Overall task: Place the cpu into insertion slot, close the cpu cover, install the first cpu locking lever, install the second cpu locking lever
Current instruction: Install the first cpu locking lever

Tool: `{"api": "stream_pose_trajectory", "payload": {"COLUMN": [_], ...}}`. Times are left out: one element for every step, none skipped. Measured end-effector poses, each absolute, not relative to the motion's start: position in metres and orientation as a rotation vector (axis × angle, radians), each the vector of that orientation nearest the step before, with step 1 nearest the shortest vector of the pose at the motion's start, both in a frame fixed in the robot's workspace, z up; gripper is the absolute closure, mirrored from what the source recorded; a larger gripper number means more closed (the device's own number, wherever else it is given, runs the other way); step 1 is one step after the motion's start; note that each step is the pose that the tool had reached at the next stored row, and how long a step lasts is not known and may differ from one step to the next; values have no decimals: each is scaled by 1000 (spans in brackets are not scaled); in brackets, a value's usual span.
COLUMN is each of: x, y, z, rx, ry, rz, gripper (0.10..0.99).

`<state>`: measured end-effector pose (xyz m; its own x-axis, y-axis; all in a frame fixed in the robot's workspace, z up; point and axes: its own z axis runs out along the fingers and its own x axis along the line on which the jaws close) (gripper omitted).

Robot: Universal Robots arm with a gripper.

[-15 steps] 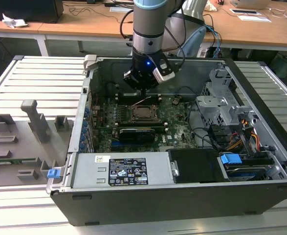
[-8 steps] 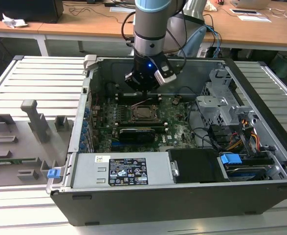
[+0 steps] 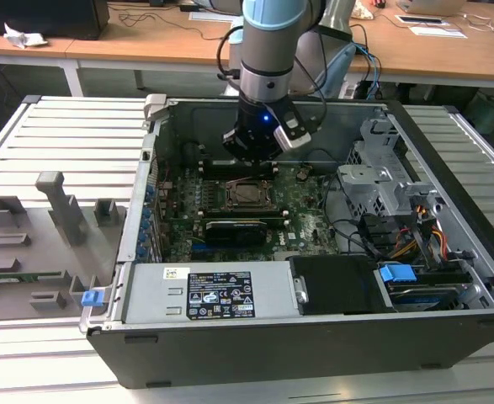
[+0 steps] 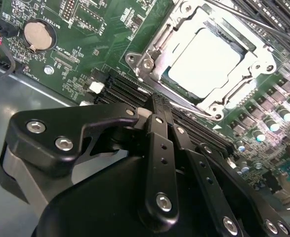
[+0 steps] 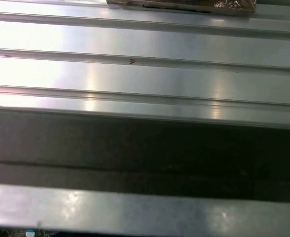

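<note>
In the second wrist view the cpu (image 4: 204, 61) lies flat in the insertion slot (image 4: 137, 60), its pale face showing through the window of the cpu cover (image 4: 257, 63), which is folded down over it. A thin metal locking lever (image 4: 189, 105) runs along the socket's near edge. My gripper (image 4: 157, 103) is shut, its black fingers pressed together with their tips right at that lever's end. In the exterior view my gripper (image 3: 251, 158) hangs inside the computer case just behind the socket (image 3: 248, 194) on the green motherboard (image 3: 305, 210).
Black card slots (image 4: 120, 88) and a coin battery (image 4: 37, 34) lie near the socket. The case holds a power supply (image 3: 217, 295), a drive cage (image 3: 381, 181) and cables (image 3: 423, 231). A grey fixture (image 3: 53, 219) sits at the exterior view's left on the ribbed table (image 5: 145, 74).
</note>
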<state>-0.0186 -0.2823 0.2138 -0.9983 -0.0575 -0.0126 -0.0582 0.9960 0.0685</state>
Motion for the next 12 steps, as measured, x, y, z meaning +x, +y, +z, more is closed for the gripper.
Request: {"api": "stream_pose_trajectory", "payload": {"x": [-18, -17, -17, -17, -17, -17, -17, -17, -17, -17, -17, -17], "y": [-282, -282, -282, -282, -282, -282, -282, -282, -282, -282, -282, -282], "z": [213, 212, 211, 210, 208, 207, 206, 206, 206, 206, 205, 205], "rx": [-91, -91, -91, -91, -91, -91, -91, -91, -91, -91, -91, -91], "ry": [3128, 3128, 3128, 3128, 3128, 3128, 3128, 3128, 3128, 3128, 3128, 3128], "rz": [108, 108, 108, 107, 105, 104, 103, 102, 101, 101, 101, 100], "gripper": [980, 980, 980, 980, 980, 980, 980, 980, 980, 980, 980, 980]}}
